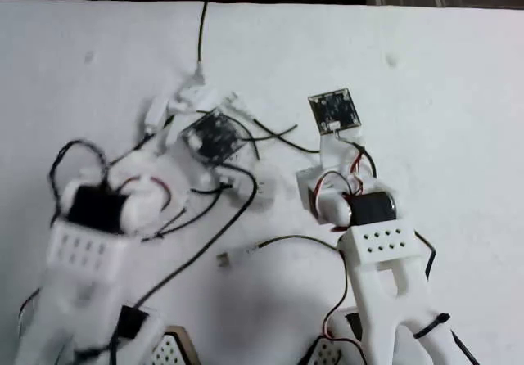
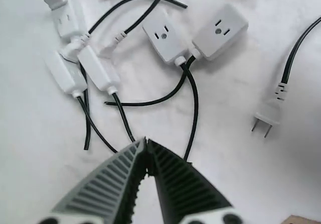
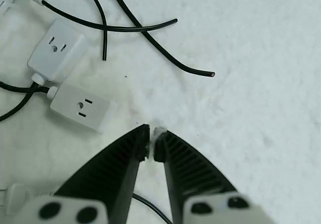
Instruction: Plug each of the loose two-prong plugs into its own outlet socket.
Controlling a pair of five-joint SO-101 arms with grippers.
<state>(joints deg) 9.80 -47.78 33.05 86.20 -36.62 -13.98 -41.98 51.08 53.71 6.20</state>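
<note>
Our left gripper [image 2: 146,143] has its jaws pressed together on nothing, and the right gripper [image 3: 152,136] is likewise closed and empty. The loose two-prong plug [image 2: 267,119] lies flat between the arms, off to the left gripper's side. Its prongs point to the left, away from the paired outlet sockets [image 2: 163,38] beyond.

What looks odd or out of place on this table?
One black cord near the two outlet sockets ends in a bare cut tip, with no plug on that end. The other cords cross it in a loose tangle.
</note>
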